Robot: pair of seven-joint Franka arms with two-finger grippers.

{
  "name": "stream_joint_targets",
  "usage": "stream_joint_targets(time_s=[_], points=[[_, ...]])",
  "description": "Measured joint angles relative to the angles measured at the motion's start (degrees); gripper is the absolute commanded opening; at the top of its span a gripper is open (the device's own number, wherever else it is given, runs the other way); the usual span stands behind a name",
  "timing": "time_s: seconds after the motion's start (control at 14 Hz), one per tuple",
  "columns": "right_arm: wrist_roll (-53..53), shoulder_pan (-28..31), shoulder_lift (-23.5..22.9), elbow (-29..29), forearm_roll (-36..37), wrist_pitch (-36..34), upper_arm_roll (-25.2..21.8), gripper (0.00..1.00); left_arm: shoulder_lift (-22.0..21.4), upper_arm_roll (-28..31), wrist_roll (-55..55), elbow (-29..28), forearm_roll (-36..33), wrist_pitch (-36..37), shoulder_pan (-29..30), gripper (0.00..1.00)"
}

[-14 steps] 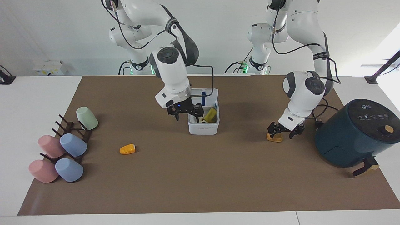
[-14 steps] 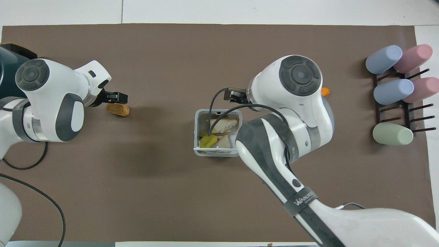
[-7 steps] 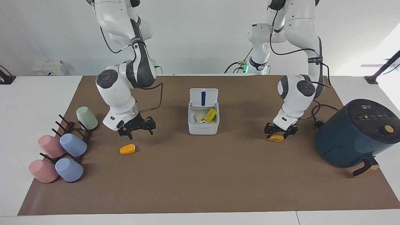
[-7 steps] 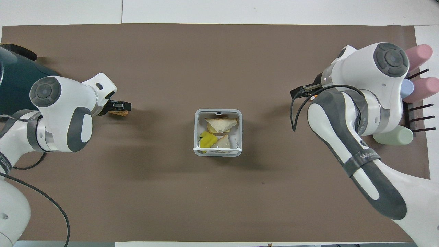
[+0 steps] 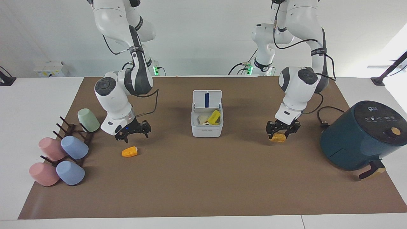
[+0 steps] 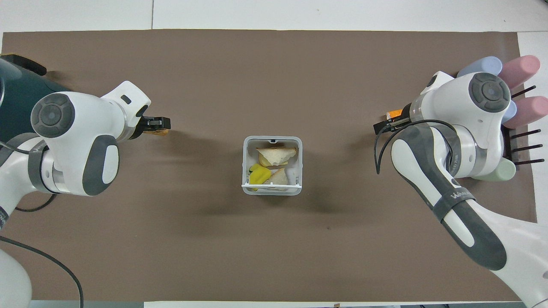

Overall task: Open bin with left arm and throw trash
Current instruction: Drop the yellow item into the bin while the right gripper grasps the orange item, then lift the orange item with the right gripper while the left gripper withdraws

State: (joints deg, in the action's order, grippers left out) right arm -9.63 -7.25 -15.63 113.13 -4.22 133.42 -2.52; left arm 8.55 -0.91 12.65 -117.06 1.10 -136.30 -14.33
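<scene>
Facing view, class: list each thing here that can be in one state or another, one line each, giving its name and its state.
Bin: lid up, scraps inside.
Bread lump: gripped, lifted off the mat.
Left gripper: closed on the bread lump.
Right gripper: open, empty, above the orange scrap.
Orange scrap: lying loose on the mat.
Cups: tipped on their sides on the rack.
Air fryer: drawer shut.

Two high cameras, half a turn apart
One faces the robots; one looks steeply down; both cover the table (image 5: pixel 203 190) (image 6: pixel 274 51).
</scene>
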Motion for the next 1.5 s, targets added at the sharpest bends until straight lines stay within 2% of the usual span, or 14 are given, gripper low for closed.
stream_joint_targets(time_s=[0.21, 0.43, 0.57, 0.64, 0.71, 0.79, 1.21, 1.5], points=[[12.38, 2.58, -1.81, -0.38, 0.04, 1.30, -0.04, 1.00, -1.18, -0.35, 10.41, 6.84, 0.02, 8.30, -7.52, 0.00], [24.41, 2.63, -2.91, -0.78, -0.28, 1.24, 0.41, 1.00, -0.94, -0.64, 16.22, 9.89, 2.85, 10.02, -14.43, 0.00], [28.26, 2.55, -3.98, -2.07, -5.18, 1.36, 0.75, 1.00, -0.62, -0.71, 17.15, 10.01, 6.93, 9.98, -18.10, 0.00], [28.86, 2.51, -4.61, -2.91, -8.24, 1.55, 0.79, 1.00, -0.42, -0.75, 17.31, 10.00, 8.89, 9.94, -19.46, 0.07], [29.40, 2.55, -5.24, -3.78, -9.86, 1.92, 0.77, 1.00, -0.23, -0.78, 17.41, 10.00, 10.76, 9.87, -20.52, 0.72], [29.80, 2.72, -5.85, -4.47, -10.67, 2.57, 0.74, 1.00, -0.03, -0.78, 17.45, 10.00, 12.03, 9.70, -21.32, 1.00], [31.62, 3.22, -8.85, -5.10, -14.80, 3.84, 0.59, 1.00, 0.33, -0.62, 17.86, 9.99, 12.67, 9.14, -23.80, 1.00], [32.52, 3.29, -9.12, -5.07, -14.80, 3.80, 0.47, 1.00, -1.22, 0.61, 17.11, 10.12, 12.59, 13.35, -20.62, 1.00]])
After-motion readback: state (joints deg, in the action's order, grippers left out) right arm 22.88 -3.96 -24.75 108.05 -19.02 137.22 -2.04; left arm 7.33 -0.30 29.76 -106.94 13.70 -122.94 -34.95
